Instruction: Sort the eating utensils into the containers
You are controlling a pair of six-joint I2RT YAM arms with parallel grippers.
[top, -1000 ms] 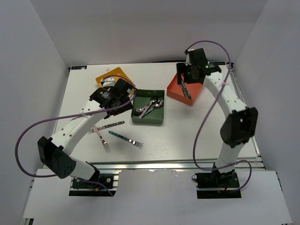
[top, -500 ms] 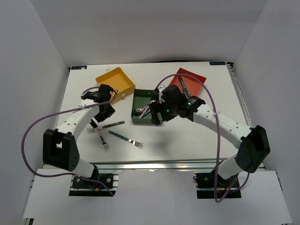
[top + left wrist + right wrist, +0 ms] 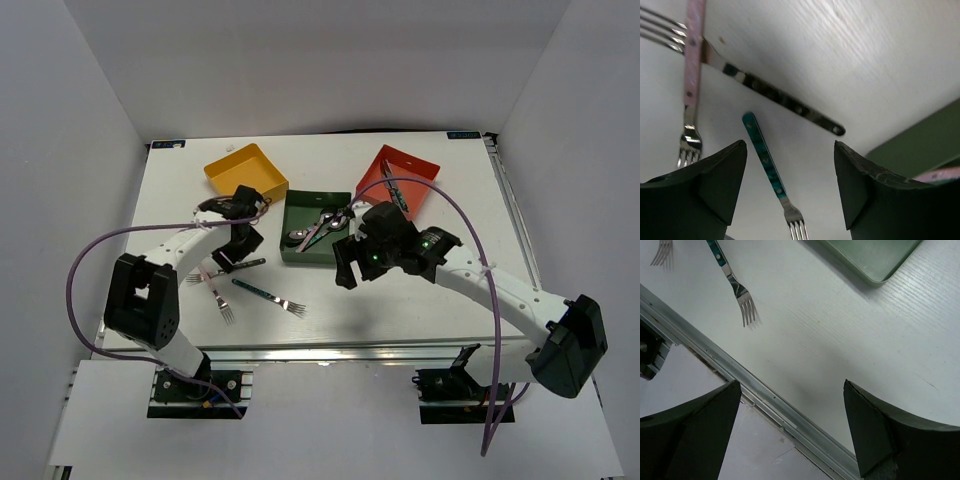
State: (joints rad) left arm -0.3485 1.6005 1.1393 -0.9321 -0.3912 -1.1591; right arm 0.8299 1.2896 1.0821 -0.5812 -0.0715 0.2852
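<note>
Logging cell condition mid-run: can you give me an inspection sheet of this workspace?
Surface: white table, no spills.
Job's things: pink fork, teal fork, dark-handled fork loose on table; spoons in green tray; utensils in red-orange tray; yellow tray shows none.
Clutter: nothing seen.
Grippers: left gripper open above loose forks; right gripper open above bare table; both empty.
Cables: purple cables loop from both arms.
Surroundings: white walls.
</note>
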